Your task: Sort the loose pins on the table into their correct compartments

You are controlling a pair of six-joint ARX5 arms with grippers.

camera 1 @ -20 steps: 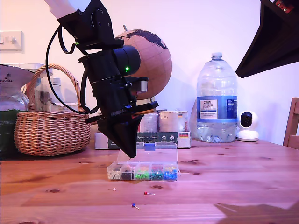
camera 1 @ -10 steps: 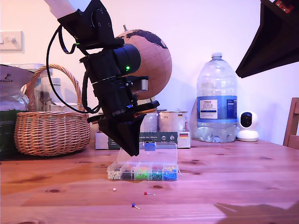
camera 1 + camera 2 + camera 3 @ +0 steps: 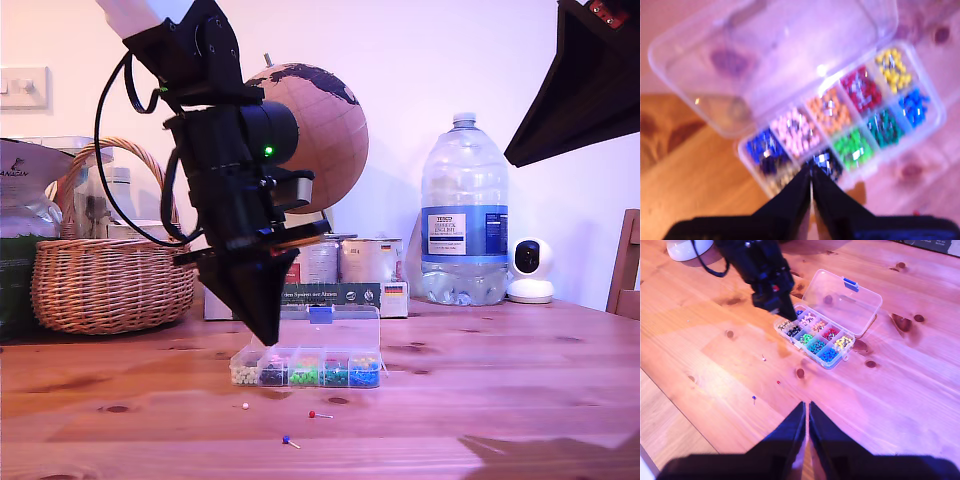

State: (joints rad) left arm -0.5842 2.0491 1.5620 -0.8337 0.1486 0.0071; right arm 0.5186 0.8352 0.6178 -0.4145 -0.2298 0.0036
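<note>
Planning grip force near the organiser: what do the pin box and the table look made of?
The pin box looks like clear, glossy plastic: the wood grain shows through its open lid, and it has a blue clasp. The table looks like reddish-brown wood with a smooth, slight sheen: visible grain and dark knots.
</note>
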